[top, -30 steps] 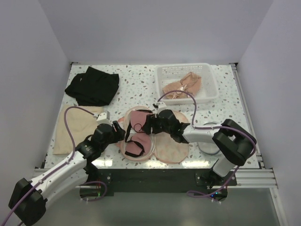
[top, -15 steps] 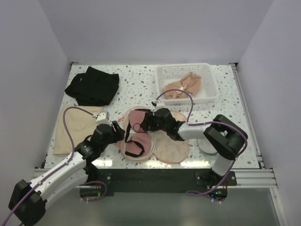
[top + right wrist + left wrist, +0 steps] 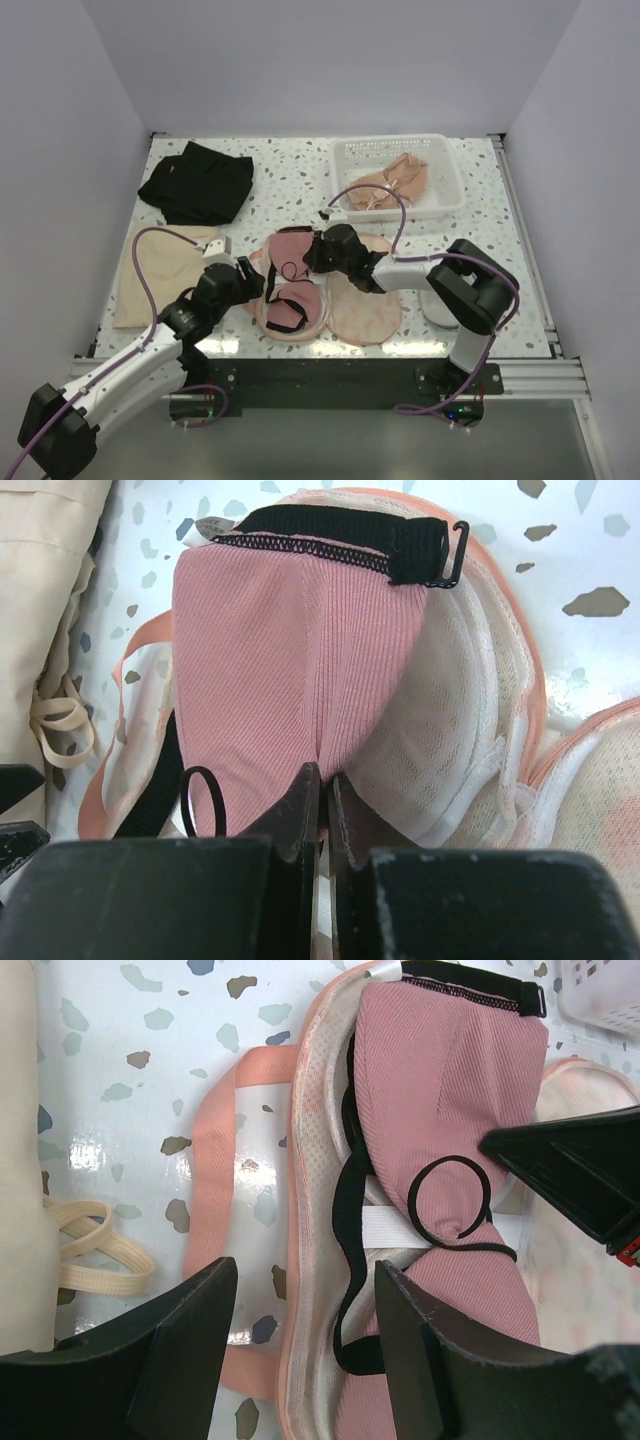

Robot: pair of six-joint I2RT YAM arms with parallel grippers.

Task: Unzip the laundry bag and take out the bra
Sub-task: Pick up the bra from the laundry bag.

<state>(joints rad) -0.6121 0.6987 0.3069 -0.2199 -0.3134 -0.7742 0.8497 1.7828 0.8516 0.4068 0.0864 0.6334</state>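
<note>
At the near side of the surface, the left fingers are standing moderately apart over the left rim of the laundry bag. They are holding nothing.

Just beyond them, the right fingers are now pinching closed, where a second ago they were standing wide. In the right wrist view the tips are meeting on a fold of pink fabric at the lower edge of the bra. This closure suggests that the grasp for removal is being made. Whether the fold is held securely cannot be confirmed.

The laundry bag is lying open at the centre of the surface, so the unzip step appears complete. The bra is still resting inside the bag's mesh shell, with its black straps trailing over the pink cups.

A beige cloth is lying to the left of the bag. At the far right, a white basket is holding a beige garment. At the far left, a black garment is lying loose.
</note>
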